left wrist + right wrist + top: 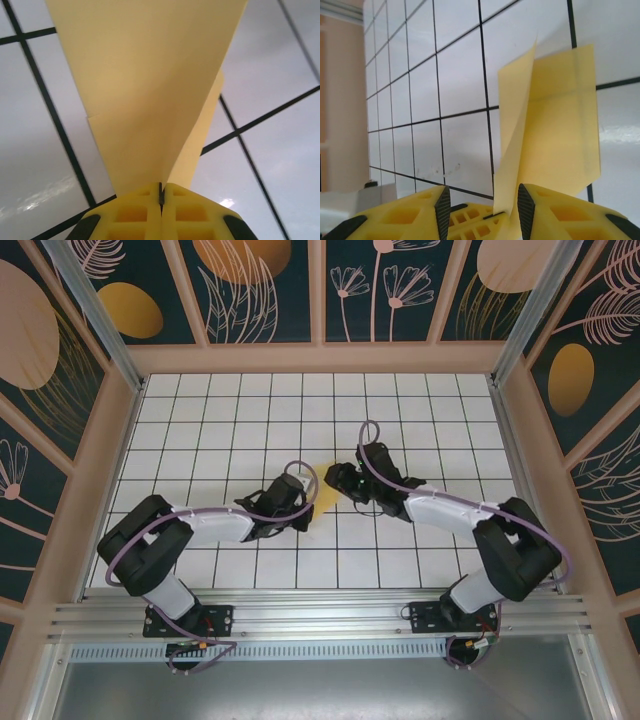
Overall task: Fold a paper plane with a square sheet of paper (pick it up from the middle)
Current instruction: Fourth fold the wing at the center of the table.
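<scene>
Left claw [161, 194] pinching folded yellow paper [145, 90], right claw [483, 200] parted around its edge

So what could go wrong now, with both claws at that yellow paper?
1. The left gripper pinches the paper at one narrow end only. The rest fans out unsupported, so it might twist or slip free.
2. The right gripper has its jaws apart with a paper edge between them. Moving off carelessly could snag, crease or tear it.
</scene>
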Motion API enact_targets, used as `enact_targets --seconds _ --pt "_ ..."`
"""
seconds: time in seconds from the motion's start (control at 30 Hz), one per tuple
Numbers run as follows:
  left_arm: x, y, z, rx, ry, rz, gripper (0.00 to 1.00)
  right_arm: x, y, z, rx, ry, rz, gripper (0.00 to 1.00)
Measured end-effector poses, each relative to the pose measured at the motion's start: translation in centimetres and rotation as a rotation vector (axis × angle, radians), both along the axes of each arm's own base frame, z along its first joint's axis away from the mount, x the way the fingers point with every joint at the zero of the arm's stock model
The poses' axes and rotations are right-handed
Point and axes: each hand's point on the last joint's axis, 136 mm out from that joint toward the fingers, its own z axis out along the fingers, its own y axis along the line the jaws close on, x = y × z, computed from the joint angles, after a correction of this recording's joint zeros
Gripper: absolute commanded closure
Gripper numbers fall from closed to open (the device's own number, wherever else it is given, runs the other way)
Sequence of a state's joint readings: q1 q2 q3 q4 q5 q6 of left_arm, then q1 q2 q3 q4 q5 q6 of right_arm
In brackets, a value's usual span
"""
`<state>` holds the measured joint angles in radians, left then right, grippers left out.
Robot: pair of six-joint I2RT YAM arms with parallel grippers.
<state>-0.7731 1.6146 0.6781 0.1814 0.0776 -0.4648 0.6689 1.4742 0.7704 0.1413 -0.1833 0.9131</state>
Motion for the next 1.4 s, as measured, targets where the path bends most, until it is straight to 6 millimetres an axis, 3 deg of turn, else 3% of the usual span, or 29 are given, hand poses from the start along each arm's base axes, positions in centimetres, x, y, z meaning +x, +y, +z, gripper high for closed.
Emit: enact_targets --seconds 0.2,0.33,0.67,1.03,1.4 --pt "-0.3 -0.2 0.3 -0.143 0.079 -0.03 0.93 -0.3 -1.1 -0.2 -0.021 -0.026 0.021 0.66" --pt "-0.7 -0.3 0.6 -0.23 0.117 -0.044 0.93 -0.8 -0.4 -0.7 -0.017 -0.02 0.073 0.72" --pt "-0.8 0.5 0.6 -0.331 0.177 -0.011 0.93 -1.4 2.2 -4.2 -0.021 0.057 0.199 0.85" --pt "-1.1 1.1 0.2 -0.373 0.211 0.025 0.91 -0.4 5.6 -4.6 0.031 0.067 0.285 0.85" --pt "-1.3 1.1 -0.6 -0.367 0.237 0.035 0.9 0.1 5.5 -6.3 -0.006 0.098 0.267 0.85"
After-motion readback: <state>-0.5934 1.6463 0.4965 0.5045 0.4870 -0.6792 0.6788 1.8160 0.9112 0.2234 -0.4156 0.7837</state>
